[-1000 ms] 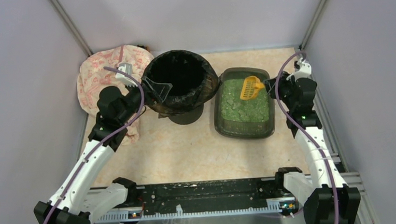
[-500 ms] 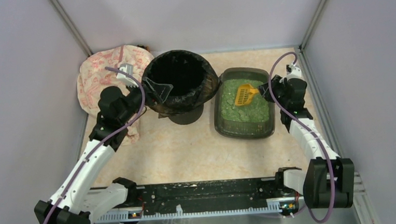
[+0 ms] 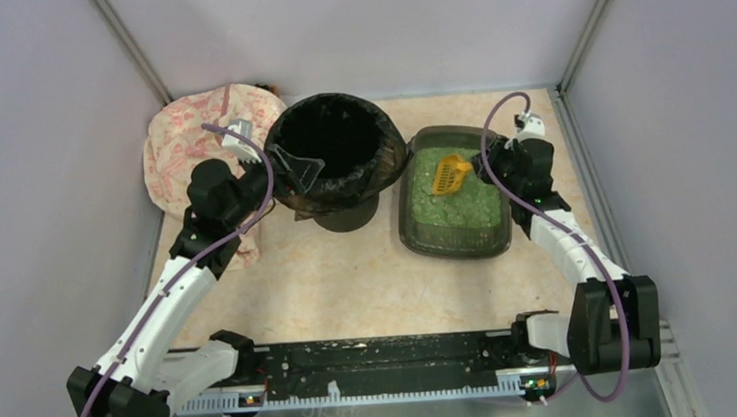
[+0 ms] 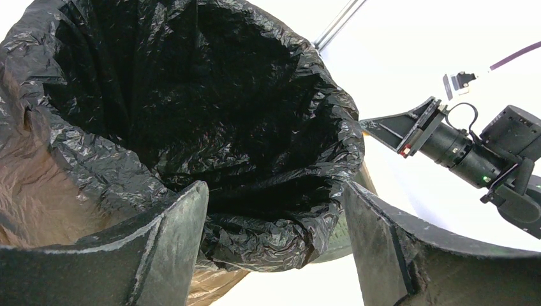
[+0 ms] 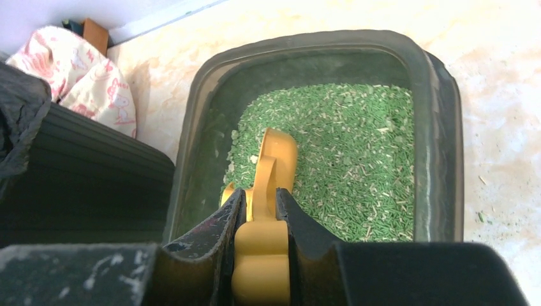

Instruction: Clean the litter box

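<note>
Beige surface (image 3: 350, 287): carries everything; the bin stands left of centre and the litter box lies to its right.
Bin (image 3: 393, 168): black-bagged, mouth open. The bag looks soft and crinkly.
Litter box (image 3: 459, 248): dark plastic tray at the right rear, just beside the bin. Probably stiff but weighted by its fill, so best taken at the raised rim and kept level.
Granules (image 5: 357, 146): green and loose; they would likely pour out if the tray tips.
Scoop (image 5: 275, 159): yellow, likely light and rigid. Its head is down at the granules.
Right pincer (image 5: 260, 194): clamped narrow on the scoop's handle.
Left pincer (image 4: 274, 197): spread wide at the bin's left rim, gripping nothing visible.
</note>
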`<action>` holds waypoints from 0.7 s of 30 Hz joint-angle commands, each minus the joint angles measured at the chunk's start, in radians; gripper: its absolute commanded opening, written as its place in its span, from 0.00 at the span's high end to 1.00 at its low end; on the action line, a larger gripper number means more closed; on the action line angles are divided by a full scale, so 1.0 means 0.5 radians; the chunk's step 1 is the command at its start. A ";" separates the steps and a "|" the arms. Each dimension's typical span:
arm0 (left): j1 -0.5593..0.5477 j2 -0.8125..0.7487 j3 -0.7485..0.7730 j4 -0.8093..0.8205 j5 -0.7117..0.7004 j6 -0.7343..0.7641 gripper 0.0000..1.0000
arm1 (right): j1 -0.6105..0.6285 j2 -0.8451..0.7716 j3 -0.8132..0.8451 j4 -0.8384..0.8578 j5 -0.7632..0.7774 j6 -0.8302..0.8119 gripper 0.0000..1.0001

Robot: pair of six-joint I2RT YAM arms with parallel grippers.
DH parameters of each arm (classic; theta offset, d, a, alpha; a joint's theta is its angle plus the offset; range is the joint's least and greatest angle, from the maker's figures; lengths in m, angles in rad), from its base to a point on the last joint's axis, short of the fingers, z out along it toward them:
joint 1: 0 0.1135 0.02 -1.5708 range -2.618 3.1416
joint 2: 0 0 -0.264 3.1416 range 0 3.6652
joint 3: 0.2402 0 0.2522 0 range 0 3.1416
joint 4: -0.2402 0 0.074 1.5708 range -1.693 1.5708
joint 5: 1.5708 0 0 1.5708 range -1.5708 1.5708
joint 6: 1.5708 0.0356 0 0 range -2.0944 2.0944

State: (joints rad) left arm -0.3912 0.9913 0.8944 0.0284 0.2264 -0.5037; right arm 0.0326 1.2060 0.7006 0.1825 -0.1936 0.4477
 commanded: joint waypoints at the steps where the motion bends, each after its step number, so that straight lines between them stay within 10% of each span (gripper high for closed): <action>1: 0.011 -0.007 -0.021 0.051 0.035 -0.005 0.17 | 0.139 0.028 0.193 -0.225 0.237 -0.276 1.00; 21: 0.020 0.008 -0.025 0.020 0.048 -0.016 0.17 | 0.232 -0.102 0.298 -0.677 0.487 -0.437 1.00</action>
State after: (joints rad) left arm -0.3862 0.9913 0.8928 0.0299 0.2356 -0.5045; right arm 0.1421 1.1385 0.8082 -0.1097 0.0147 0.2794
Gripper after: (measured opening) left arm 0.832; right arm 0.212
